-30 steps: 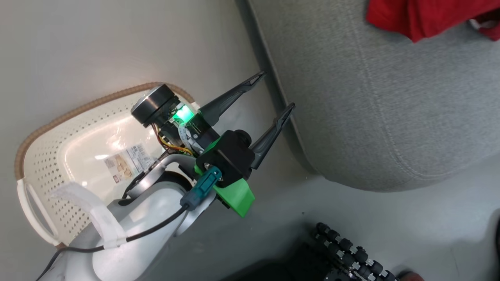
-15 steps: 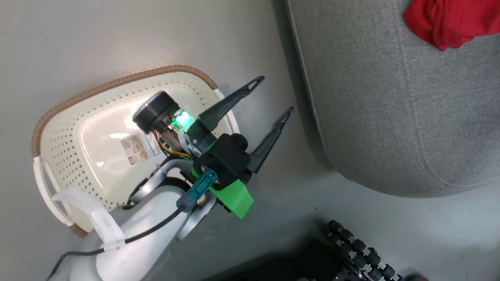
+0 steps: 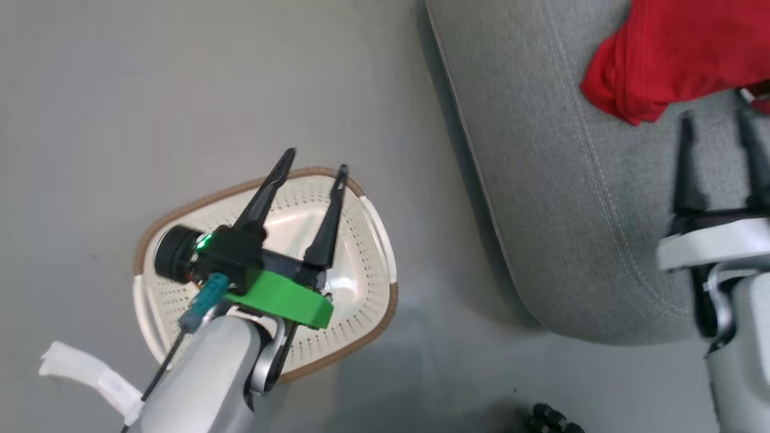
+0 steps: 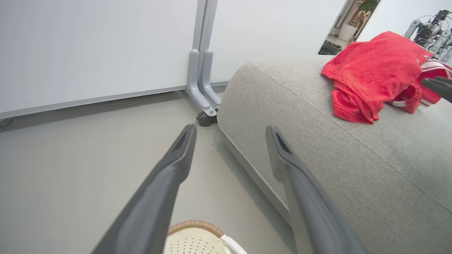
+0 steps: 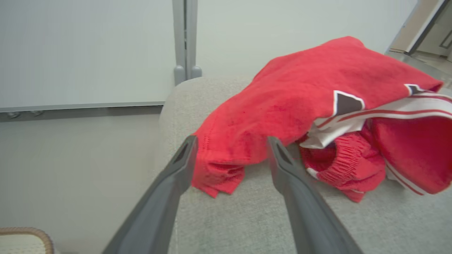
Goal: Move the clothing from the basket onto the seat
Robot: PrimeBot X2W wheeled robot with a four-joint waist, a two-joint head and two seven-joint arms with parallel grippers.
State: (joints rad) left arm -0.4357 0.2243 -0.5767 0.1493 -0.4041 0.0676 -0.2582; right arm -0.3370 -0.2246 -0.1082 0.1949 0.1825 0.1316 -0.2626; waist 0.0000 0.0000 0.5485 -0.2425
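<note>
The red clothing (image 3: 662, 54) lies bunched on the grey seat (image 3: 571, 210), and its white trim shows in the right wrist view (image 5: 300, 106). My right gripper (image 3: 716, 117) hovers open over the seat just short of the heap, with the red hem showing between its fingers (image 5: 231, 140). The cream basket (image 3: 373, 252) stands on the floor left of the seat; the part of its inside I can see is bare plastic. My left gripper (image 3: 316, 162) is open above it, holding nothing (image 4: 231, 129). My left arm hides the basket's bottom.
A white wall panel with a grey post on a caster (image 4: 204, 91) stands behind the seat (image 4: 317, 158). Grey floor surrounds the basket (image 4: 194, 225). A dark ribbed part (image 3: 550, 421) shows at the bottom edge.
The head camera has swung. My left gripper turned from pointing at the seat to lying over the basket. My right gripper has come into view over the seat.
</note>
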